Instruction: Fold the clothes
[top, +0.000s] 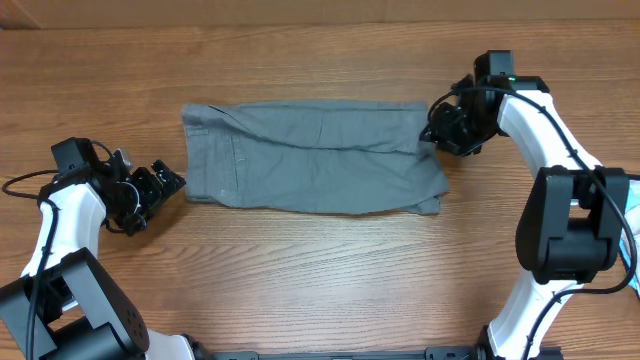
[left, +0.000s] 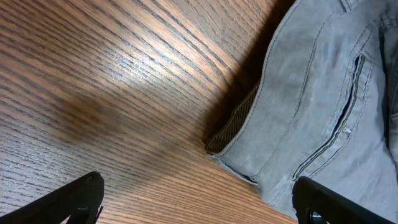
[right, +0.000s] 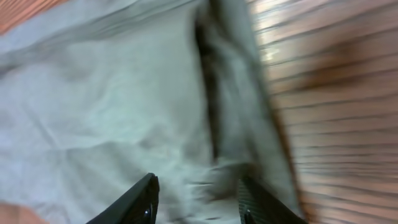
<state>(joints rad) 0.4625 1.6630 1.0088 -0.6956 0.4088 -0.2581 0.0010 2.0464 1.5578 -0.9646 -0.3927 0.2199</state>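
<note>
The grey shorts (top: 310, 157) lie flat across the middle of the wooden table, waistband to the left, leg hems to the right. My left gripper (top: 160, 186) is open just left of the waistband corner, above bare wood; the left wrist view shows its fingers (left: 199, 202) apart with the waistband corner and a pocket seam of the shorts (left: 323, 112) at the right. My right gripper (top: 437, 130) sits at the shorts' upper right hem. In the blurred right wrist view its fingers (right: 199, 202) are apart over the grey fabric (right: 124, 106), with nothing held between them.
The wooden table (top: 320, 270) extends around the shorts on all sides. The two arm bases (top: 570, 240) stand at the lower left and lower right.
</note>
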